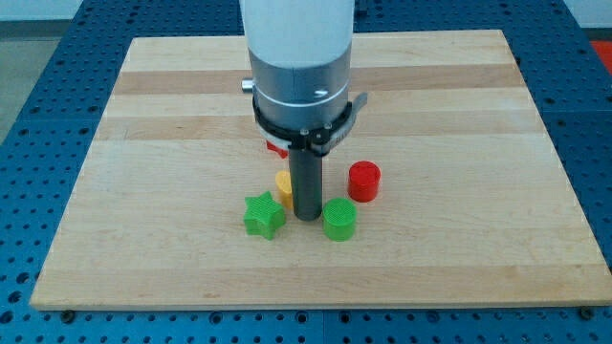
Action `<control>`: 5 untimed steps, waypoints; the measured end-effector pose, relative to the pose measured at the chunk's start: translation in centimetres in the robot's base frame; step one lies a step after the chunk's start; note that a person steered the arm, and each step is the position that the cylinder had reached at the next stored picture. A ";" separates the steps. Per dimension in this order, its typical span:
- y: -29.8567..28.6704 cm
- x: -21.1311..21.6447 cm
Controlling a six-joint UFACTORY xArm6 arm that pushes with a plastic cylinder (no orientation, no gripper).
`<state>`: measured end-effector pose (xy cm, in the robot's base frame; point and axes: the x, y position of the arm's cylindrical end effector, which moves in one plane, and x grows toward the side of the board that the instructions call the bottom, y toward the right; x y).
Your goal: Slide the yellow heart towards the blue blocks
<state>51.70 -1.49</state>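
Camera view: on the wooden counter (172, 115), nearer its bottom edge than its top, lie a green star (263, 215), a mostly hidden yellow block (283, 184), my tip (308, 217), a green cylinder (339, 219) and a red cylinder (364, 181). A red scrap (276, 148) shows behind the arm. No fingers exist, only the rod.

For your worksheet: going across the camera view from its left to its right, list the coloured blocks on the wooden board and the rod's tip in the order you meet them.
green star → yellow block, mostly hidden behind the rod → my tip → green cylinder → red cylinder.
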 end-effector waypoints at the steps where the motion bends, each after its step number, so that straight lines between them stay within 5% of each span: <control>1: -0.3 0.0; 5: -3.8 -1.6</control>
<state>50.13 -5.27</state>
